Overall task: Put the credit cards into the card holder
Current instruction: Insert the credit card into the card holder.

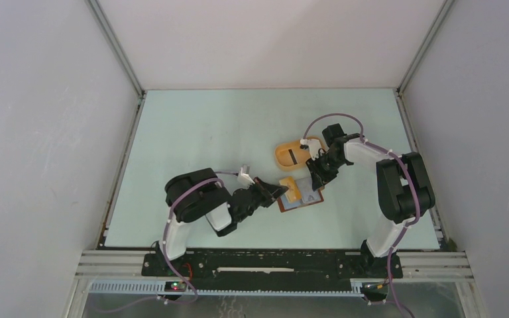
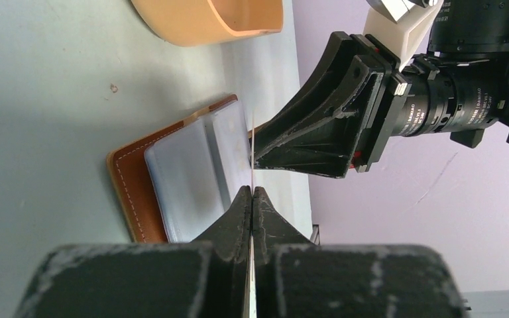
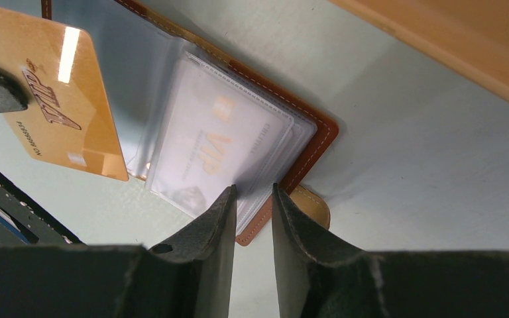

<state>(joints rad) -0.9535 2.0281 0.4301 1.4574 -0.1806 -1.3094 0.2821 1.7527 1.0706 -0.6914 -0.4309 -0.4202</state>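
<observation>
One credit card (image 3: 59,112) part-hidden by left gripper (image 2: 252,192), card holder (image 3: 321,132) cropped

Warm golds and browns on a pale mint-green table (image 1: 205,132)

The card holder (image 2: 127,185) is reddish-brown leather with pale stitching along its edge, and its sleeves (image 3: 172,86) are frosted clear plastic. One sleeved card (image 3: 215,142) is whitish with gold letters. The gold card (image 3: 59,106) is glossy orange-gold with dark brown "VIP" script. The tray (image 2: 205,20) is orange-yellow. The left gripper (image 2: 252,192) and right gripper (image 3: 252,199) are matte black, and the cables (image 1: 335,118) are lilac.
</observation>
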